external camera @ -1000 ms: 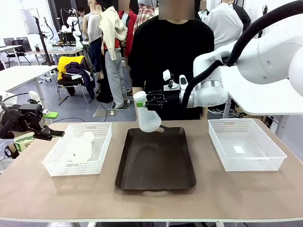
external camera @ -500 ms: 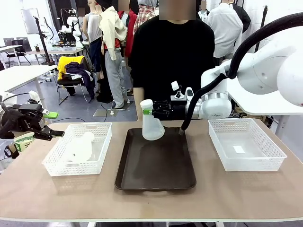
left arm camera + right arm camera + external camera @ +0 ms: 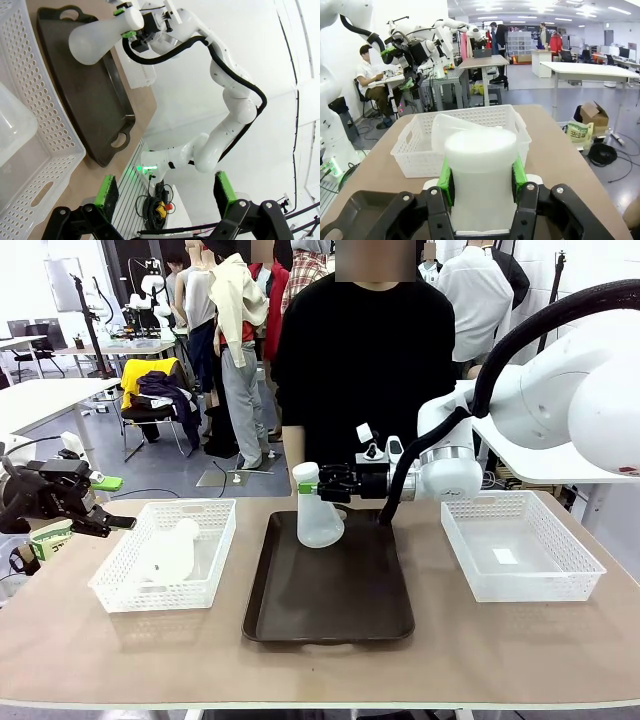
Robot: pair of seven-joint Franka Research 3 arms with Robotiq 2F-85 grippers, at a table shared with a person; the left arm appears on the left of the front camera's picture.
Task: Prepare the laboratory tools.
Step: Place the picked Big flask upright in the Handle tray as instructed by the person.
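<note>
- Flask (image 3: pixel 320 525), frosted white, stands upright over the far end of the dark tray (image 3: pixel 330 590), towards its far-left corner. Whether its base already rests on the tray I cannot tell.
- The right gripper (image 3: pixel 312 483) is clenched around its neck, with the green pads (image 3: pixel 446 182) on either side.
- The step in hand, I judge, is setting this flask on the tray. Next it must go down until the base sits flat, then be released and the gripper backed off without tipping it.
- A second flask (image 3: pixel 170 555) lies in the white basket (image 3: pixel 150 598) near the bench's left edge. The left gripper (image 3: pixel 166 192), jaws spread and empty, hangs beside that edge.
- An empty basket (image 3: pixel 520 590) sits towards the right edge, and a person stands at the far edge. Nothing blocks the tray.
</note>
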